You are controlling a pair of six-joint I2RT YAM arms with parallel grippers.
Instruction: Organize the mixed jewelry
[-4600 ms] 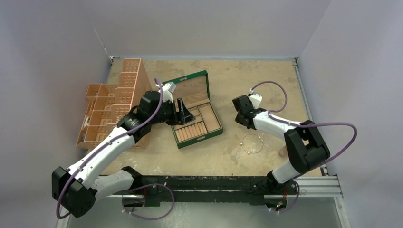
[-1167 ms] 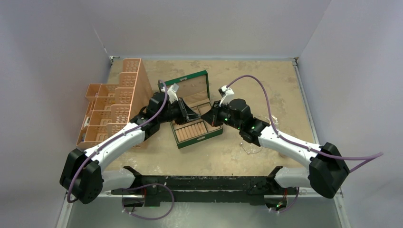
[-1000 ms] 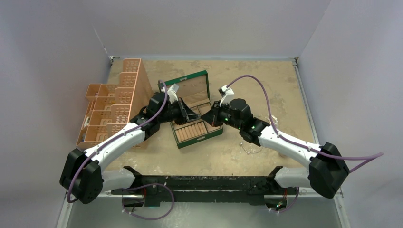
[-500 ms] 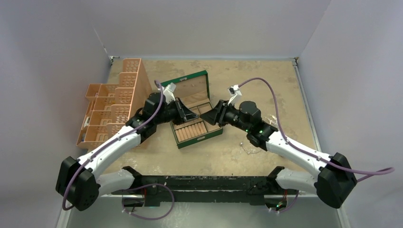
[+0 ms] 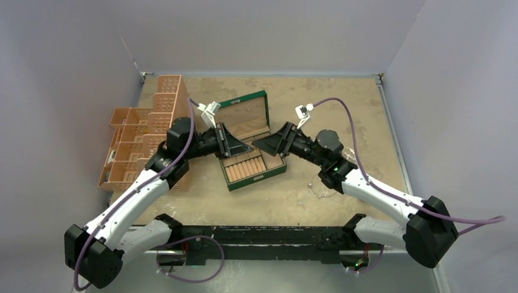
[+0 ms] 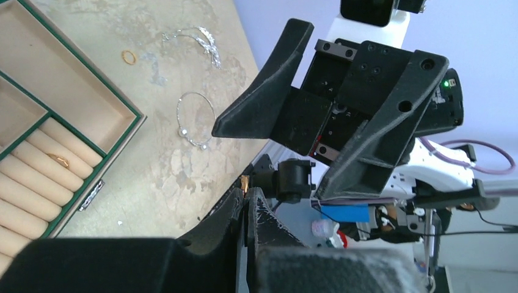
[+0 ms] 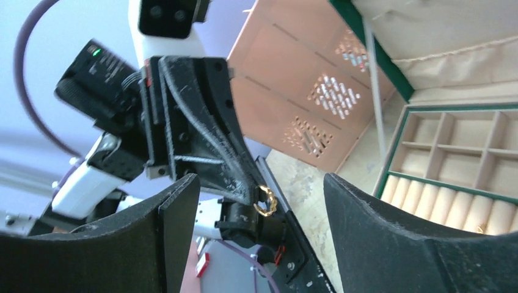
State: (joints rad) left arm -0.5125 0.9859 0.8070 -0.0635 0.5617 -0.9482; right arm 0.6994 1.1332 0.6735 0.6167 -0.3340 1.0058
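A small gold ring point(image 7: 265, 200) is pinched at the very tips of my left gripper point(image 5: 248, 148), which is shut on it above the open green box point(image 5: 256, 177). In the left wrist view only a sliver of this gold ring point(image 6: 245, 182) shows above my left gripper point(image 6: 246, 194). My right gripper point(image 5: 270, 141) faces it from the right, open and holding nothing. In the right wrist view my right gripper point(image 7: 259, 180) frames the ring without touching it. On the table lie a thin silver wire hoop point(image 6: 195, 119), a glittery silver chain point(image 6: 198, 39) and another gold ring point(image 6: 128, 57).
One gold ring point(image 6: 59, 160) sits among the box's tan rolls. The box lid point(image 5: 244, 113) stands upright behind both grippers. A peach plastic organizer rack point(image 5: 146, 131) stands at the left, close to the left arm. The wire hoop point(image 5: 324, 185) lies under the right forearm.
My right gripper has gone from shut to wide open and moved up and toward the middle. The left gripper has shut on the gold ring and has pulled slightly left.
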